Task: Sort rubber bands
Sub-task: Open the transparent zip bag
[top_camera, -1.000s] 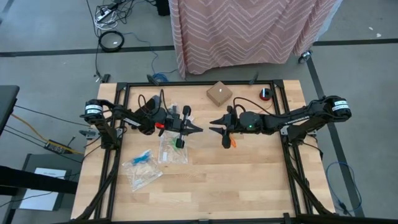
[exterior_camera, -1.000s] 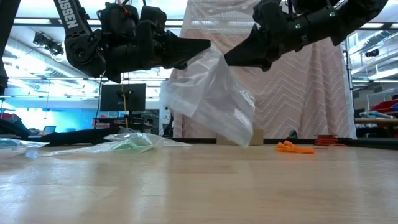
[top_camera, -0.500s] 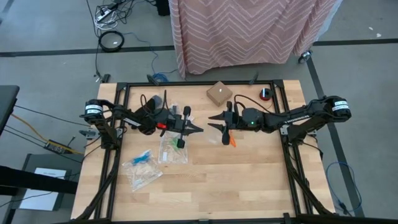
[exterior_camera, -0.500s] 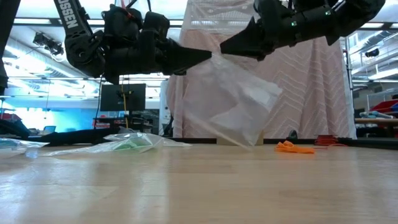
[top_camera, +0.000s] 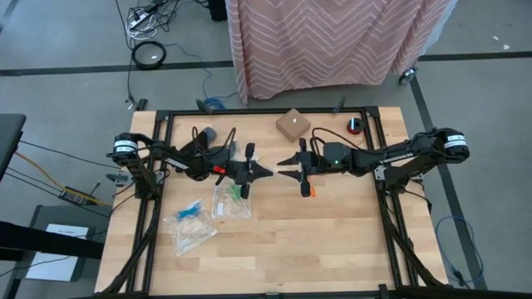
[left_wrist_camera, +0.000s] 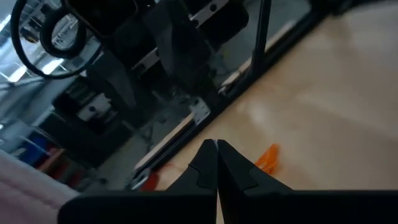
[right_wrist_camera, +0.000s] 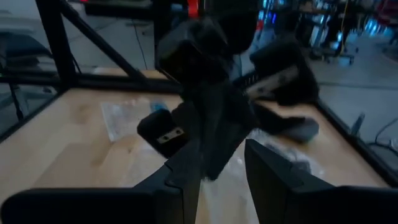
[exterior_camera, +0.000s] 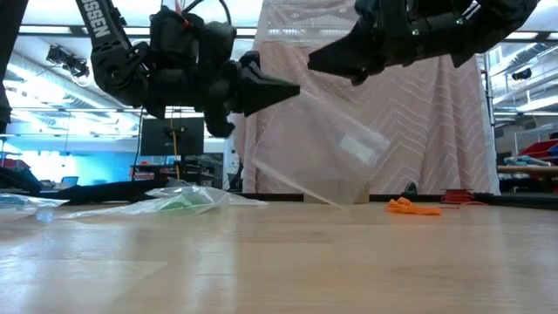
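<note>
A clear zip bag (exterior_camera: 327, 148) hangs from my left gripper (exterior_camera: 296, 87), which points level toward the table's right and is shut on it. My right gripper (exterior_camera: 311, 65) faces it from the right, tip to tip (top_camera: 281, 164), slightly higher, with its fingers (right_wrist_camera: 186, 163) apart. Whether they touch the bag I cannot tell. Orange rubber bands (top_camera: 312, 189) lie on the table below the right gripper. Green rubber bands (top_camera: 238, 191) lie in a clear bag (top_camera: 231, 201) on the table under my left gripper (top_camera: 266, 170). Blue ones (top_camera: 190, 210) lie in another bag. My left gripper pinches the bag's upper edge (exterior_camera: 302, 91) between its two fingertips, coming level from the table's left. The bag hangs below and to the right of the fingers, spread out on a slant. Whether its lower edge (exterior_camera: 336, 201) touches the table I cannot tell.
A small cardboard box (top_camera: 293, 124) and a red and black object (top_camera: 356, 125) stand at the far edge. Clear bags (top_camera: 191, 228) lie at the near left. Black frame rails (top_camera: 154, 208) run along the table's sides. Bare wood lies near and right.
My left gripper has rolled about its own axis while sinking slightly, still shut on the bag. The bag, crumpled below the fingertip before, has swung out toward the right and hangs spread flatter. My right gripper has risen slightly.
</note>
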